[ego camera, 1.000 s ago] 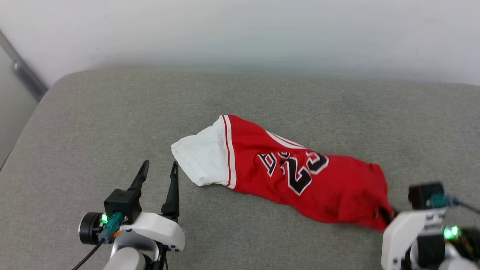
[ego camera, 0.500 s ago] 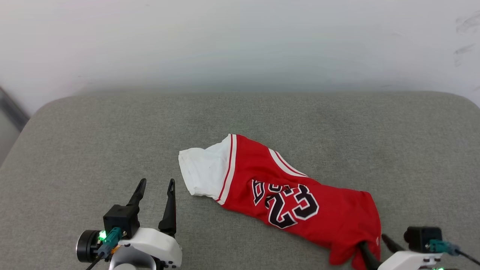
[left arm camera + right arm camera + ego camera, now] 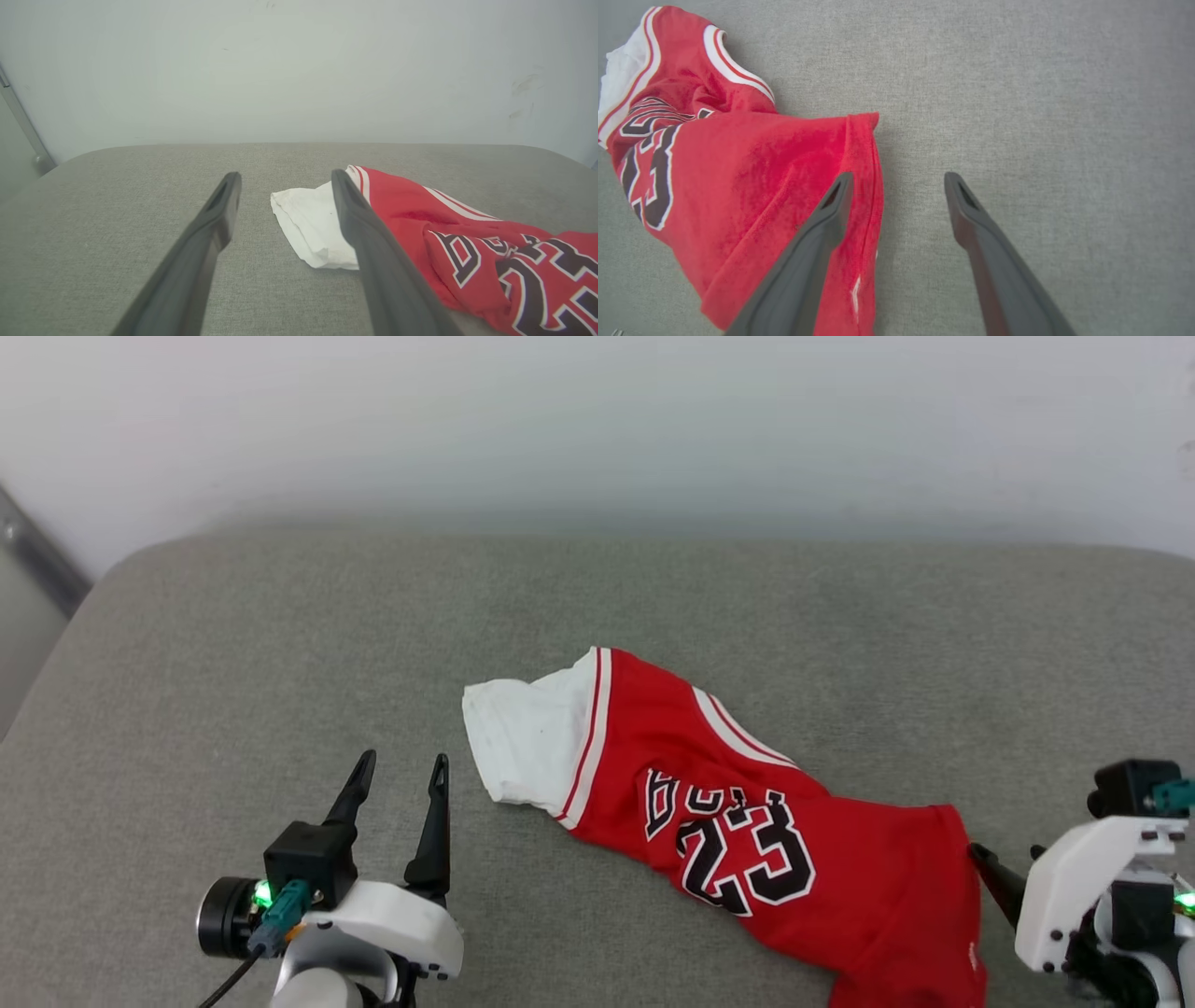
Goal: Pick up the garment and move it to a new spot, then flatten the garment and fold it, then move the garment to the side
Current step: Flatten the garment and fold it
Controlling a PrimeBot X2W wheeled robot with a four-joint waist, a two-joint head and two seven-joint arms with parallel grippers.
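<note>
The garment (image 3: 728, 821), where does it lie?

— On the grey cushion (image 3: 280, 644), right of its middle, running aslant from the centre towards the near right corner. Its hem end runs out of the head view at the bottom.

Flat, or bunched?

— Bunched lengthwise and creased. The red jersey body faces up, with the black "23" and part of the lettering above it showing. One white short sleeve (image 3: 527, 737) points towards the cushion's left side, with red and white striped trim where it meets the red.

And the left gripper (image 3: 401, 761)?

— Near the cushion's front edge, left of the middle. Its jaws stand wide apart with nothing between them. In its own wrist view (image 3: 283, 176) the white sleeve (image 3: 313, 228) lies just beyond its right-hand finger, apart from it.

The right gripper (image 3: 1008, 859)?

— At the cushion's near right, just beside the jersey's hem. It is spread wide too and grips nothing. From its wrist camera (image 3: 899, 177) one finger lies over the red cloth (image 3: 761, 186) by the hem edge and the other over bare cushion (image 3: 1041, 116).

Does that finger touch the cloth?

— I cannot tell; it may rest on it or hang just above.

Anything behind?

— A plain pale wall (image 3: 597, 420) along the cushion's far edge.
</note>
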